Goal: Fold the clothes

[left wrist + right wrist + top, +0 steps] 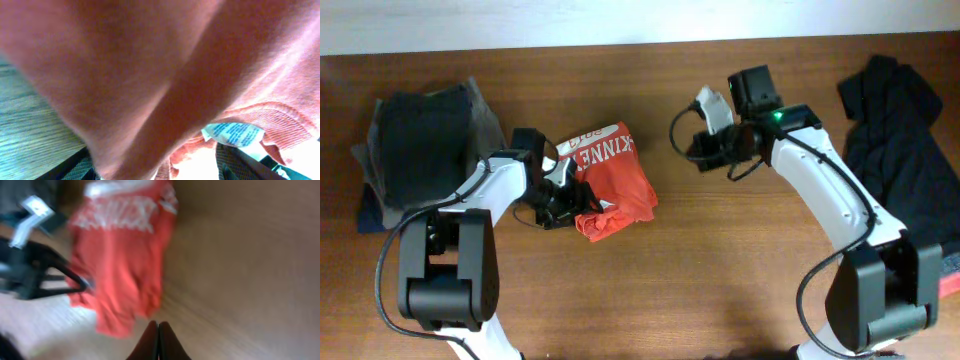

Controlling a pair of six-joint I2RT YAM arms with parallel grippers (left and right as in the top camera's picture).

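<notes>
The red-orange T-shirt (pixel 615 180) lies bunched on the bench (pixel 720 290), right against the left tool (pixel 558 200), whose jaws stand spread in its cloth. The right tool (pixel 700 150), clenched and empty, hangs well apart on the shirt's far side.

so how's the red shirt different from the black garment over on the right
The red-orange T-shirt carries white lettering; the black garment looks plain. The T-shirt is bunched compactly left of centre; the black garment sprawls at the right edge. The left gripper is at the T-shirt; no gripper touches the black garment. The T-shirt is partly folded; the black garment lies unfolded on the table.
</notes>
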